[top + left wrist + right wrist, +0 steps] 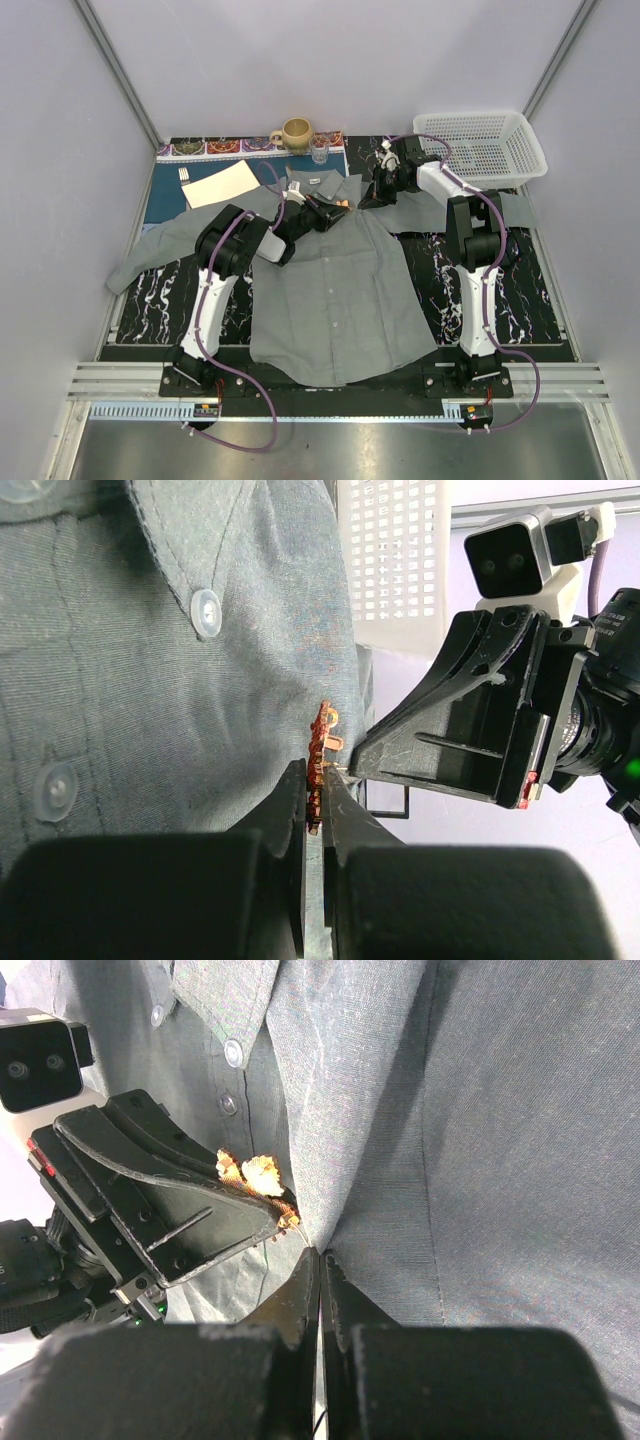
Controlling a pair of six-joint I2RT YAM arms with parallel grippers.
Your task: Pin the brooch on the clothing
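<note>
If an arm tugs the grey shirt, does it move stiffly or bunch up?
Probably bunches: the shirt lies limp and creased, with folds running to the shut right gripper, which seems to pinch it. A tug would likely tent it locally rather than shift it whole. It looks thin, so probably light.

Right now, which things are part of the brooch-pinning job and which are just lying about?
Job: brooch, held in left gripper; shirt, pinched by right gripper.
Lying about: mug, glass, white basket, blue placemat, cream sheet.
</note>
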